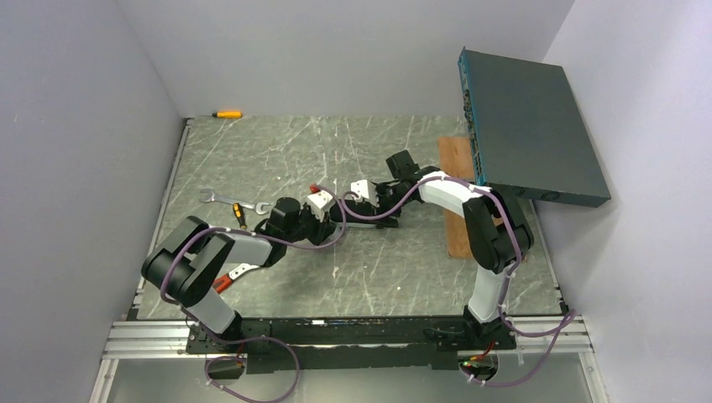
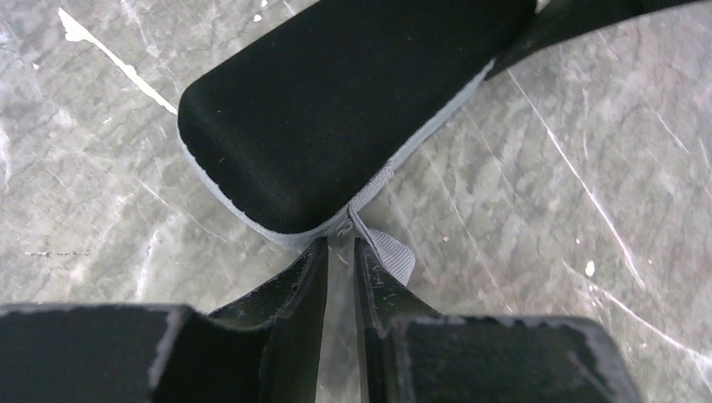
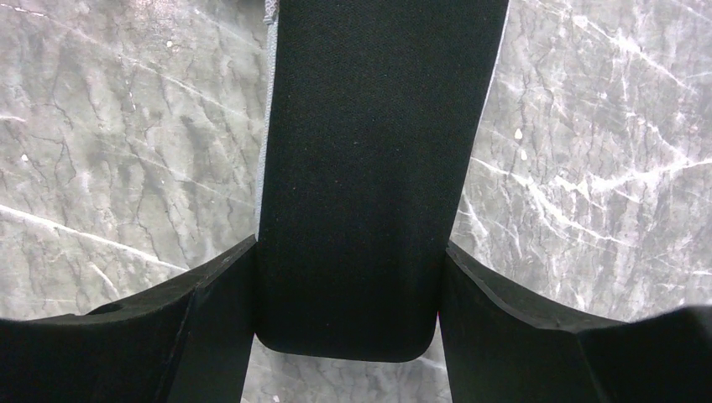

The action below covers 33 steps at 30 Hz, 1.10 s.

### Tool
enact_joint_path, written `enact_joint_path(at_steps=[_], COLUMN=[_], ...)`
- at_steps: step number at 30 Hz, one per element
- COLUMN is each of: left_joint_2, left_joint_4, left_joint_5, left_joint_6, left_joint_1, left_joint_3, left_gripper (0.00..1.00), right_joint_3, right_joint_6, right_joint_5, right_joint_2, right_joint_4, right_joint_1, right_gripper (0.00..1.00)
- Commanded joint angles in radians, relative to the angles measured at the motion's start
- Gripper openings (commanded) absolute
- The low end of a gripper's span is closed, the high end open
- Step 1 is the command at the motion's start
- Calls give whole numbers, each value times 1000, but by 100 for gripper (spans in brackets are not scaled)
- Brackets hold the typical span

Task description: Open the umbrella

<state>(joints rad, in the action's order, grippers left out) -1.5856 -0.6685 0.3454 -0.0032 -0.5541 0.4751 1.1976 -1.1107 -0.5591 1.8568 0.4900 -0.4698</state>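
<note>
— Black fabric fills your right gripper (image 3: 346, 256): its jaws are clamped across the umbrella (image 2: 336, 109), which lies flat on the table (image 1: 252, 151) beside the wooden board (image 1: 456, 164), on the board's left-arm side.
— And the left gripper (image 2: 340, 248)?
— Nearly closed at the grey tab (image 2: 393, 253); whether it pinches, you can't tell. The case is probably soft and light, so pull the tab, not the cloth.
</note>
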Motion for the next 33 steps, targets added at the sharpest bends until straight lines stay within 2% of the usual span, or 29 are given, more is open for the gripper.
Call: enact_joint_path(at_steps=[1,6,12,16,19,20,23,31,33], left_joint_2=[-41,-67,-95,-137,-151,-153,-151,-60,-48], left_joint_4=[-64,-77,-43,2,-13,-17,-39,-10,-27], left_joint_5=[-56,-44,-108,-221,-218,-213,-180,-168,-124], left_joint_6=[-88,-127,-190,-228,-232,-238,-246,-261,-231], left_joint_1=[-7,-22,-24,-20,0,7,24,84,97], left_joint_3=[71,85,94,134,151,157,167,124,108], left_gripper=[23,28,37,29,23,19,1,0,0], right_joint_3=[-38,40,69,42,19,17,11,10,14], right_joint_6=[33,145,263,264,248,246,245,218,210], right_joint_5=[-24,-32,-16,-47,-42,-38,-21,-3,3], right_joint_2=[-5,47,61,37,23,23,25,35,39], right_joint_4=[75,117,101,109,121,127,130,147,152], right_joint_1=[1,5,5,6,5,4,5,19,22], right_gripper=[40,37,36,33,32,31,27,22,22])
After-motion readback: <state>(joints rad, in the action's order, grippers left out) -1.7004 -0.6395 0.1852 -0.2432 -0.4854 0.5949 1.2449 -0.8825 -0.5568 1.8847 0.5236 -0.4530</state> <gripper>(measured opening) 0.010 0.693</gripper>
